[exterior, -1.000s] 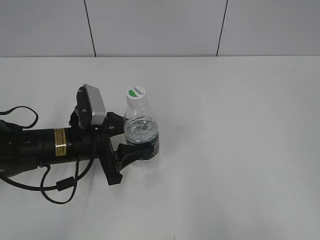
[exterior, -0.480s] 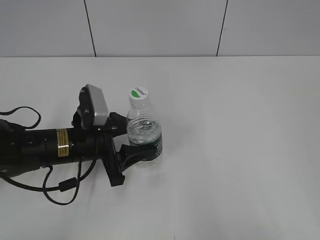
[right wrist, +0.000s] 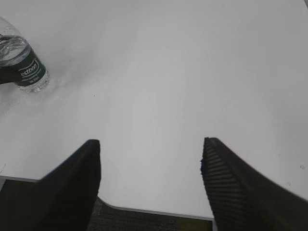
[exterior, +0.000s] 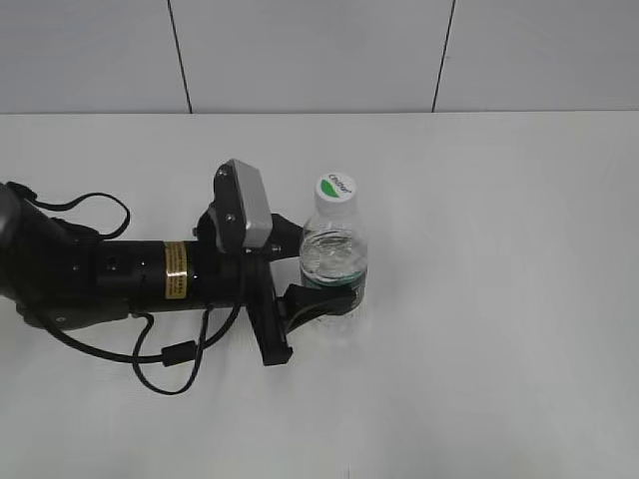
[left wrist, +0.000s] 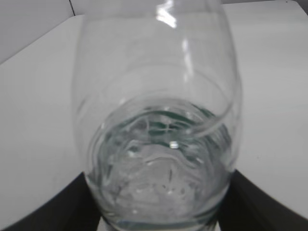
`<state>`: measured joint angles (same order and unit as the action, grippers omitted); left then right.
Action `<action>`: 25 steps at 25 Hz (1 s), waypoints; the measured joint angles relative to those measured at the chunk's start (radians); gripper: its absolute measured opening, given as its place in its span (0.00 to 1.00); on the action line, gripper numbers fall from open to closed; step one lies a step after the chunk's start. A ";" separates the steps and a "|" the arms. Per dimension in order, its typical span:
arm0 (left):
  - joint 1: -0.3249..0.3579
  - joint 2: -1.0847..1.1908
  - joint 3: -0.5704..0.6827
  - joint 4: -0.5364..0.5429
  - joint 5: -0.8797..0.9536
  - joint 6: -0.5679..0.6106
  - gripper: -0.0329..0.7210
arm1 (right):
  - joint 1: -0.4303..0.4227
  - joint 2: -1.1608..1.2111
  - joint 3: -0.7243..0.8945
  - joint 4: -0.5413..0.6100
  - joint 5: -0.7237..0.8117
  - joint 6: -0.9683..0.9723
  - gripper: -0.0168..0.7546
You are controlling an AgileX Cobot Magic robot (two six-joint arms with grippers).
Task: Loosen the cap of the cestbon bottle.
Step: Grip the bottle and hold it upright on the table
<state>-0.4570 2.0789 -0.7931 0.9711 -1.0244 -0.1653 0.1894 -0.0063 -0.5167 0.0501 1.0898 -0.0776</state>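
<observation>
The cestbon bottle [exterior: 336, 261] stands upright on the white table, clear with a dark green label band. Its white cap [exterior: 336, 188] with a green leaf mark sits on top. My left gripper [exterior: 321, 284] is shut on the bottle's lower body from the left. In the left wrist view the bottle [left wrist: 159, 120] fills the frame between the dark jaws [left wrist: 159, 211]. The cap is out of that view. My right gripper [right wrist: 150, 149] is open and empty over the table's near edge, out of the exterior view. The bottle [right wrist: 21, 62] shows at the right wrist view's far left.
The white table [exterior: 499, 299] runs back to a grey panelled wall [exterior: 319, 55]. The left arm's black body and cable [exterior: 130, 284] lie across the table's left side. The table's near edge [right wrist: 159, 211] shows under the right gripper.
My left gripper has moved to the right across the table with the bottle in its jaws. The bottle stays upright.
</observation>
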 joint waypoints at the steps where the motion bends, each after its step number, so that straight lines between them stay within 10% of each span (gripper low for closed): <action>1: -0.004 0.000 -0.007 -0.005 0.004 0.000 0.59 | 0.000 0.006 0.000 0.000 0.000 0.000 0.67; 25: -0.016 0.054 -0.030 0.002 0.013 -0.118 0.59 | 0.000 0.629 -0.233 -0.001 0.046 0.003 0.67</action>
<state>-0.4731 2.1332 -0.8230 0.9732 -1.0116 -0.2836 0.1894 0.6229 -0.7498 0.0493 1.1362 -0.0745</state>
